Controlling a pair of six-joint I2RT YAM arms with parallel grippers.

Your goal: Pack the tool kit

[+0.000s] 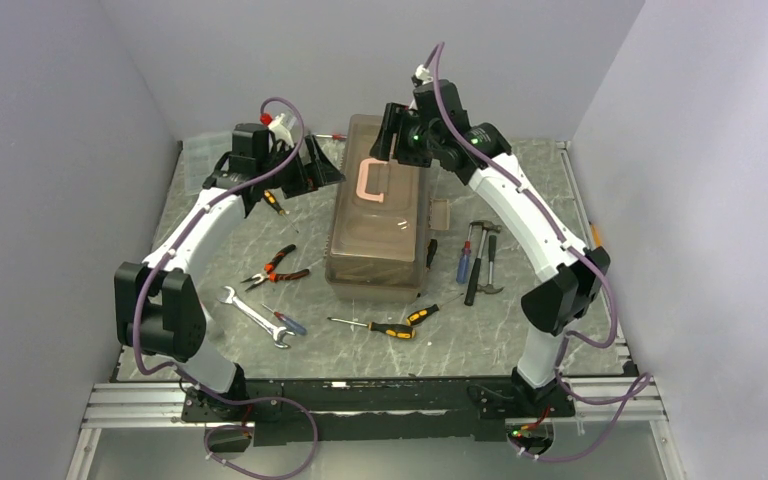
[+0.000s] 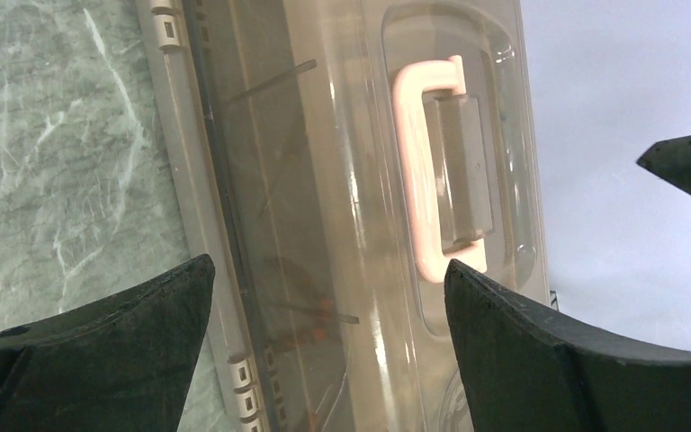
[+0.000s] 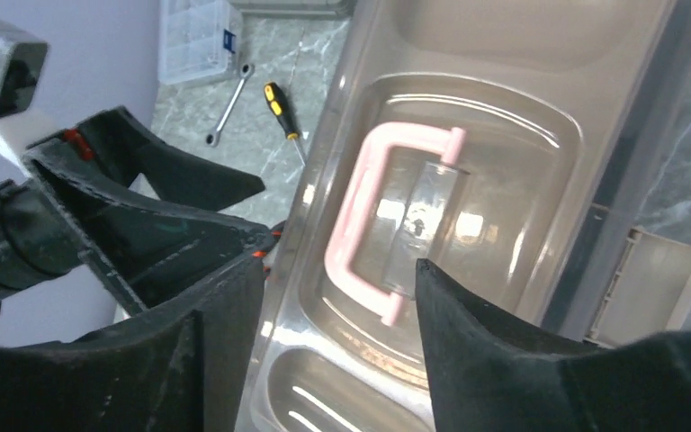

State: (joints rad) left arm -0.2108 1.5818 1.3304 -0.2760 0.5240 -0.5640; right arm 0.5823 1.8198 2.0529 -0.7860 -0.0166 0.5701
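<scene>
The taupe toolbox [image 1: 375, 235] stands mid-table with its smoky lid shut and its pink handle [image 1: 368, 182] lying flat. My left gripper [image 1: 322, 166] is open and empty, at the box's left rear side; its wrist view looks across the lid [image 2: 324, 180] and handle [image 2: 414, 180]. My right gripper [image 1: 397, 140] is open and empty above the lid's far end, over the handle [image 3: 351, 234]. Loose on the table are pliers [image 1: 275, 268], a wrench [image 1: 255, 315], two yellow-black screwdrivers [image 1: 375, 327], a blue screwdriver [image 1: 463, 262] and hammers [image 1: 482, 262].
A clear organiser box [image 1: 200, 160] lies at the back left, also in the right wrist view [image 3: 193, 40]. A yellow screwdriver [image 3: 279, 103] and a small wrench [image 3: 229, 103] lie near it. A grey flap [image 1: 440, 212] sticks out on the toolbox's right side.
</scene>
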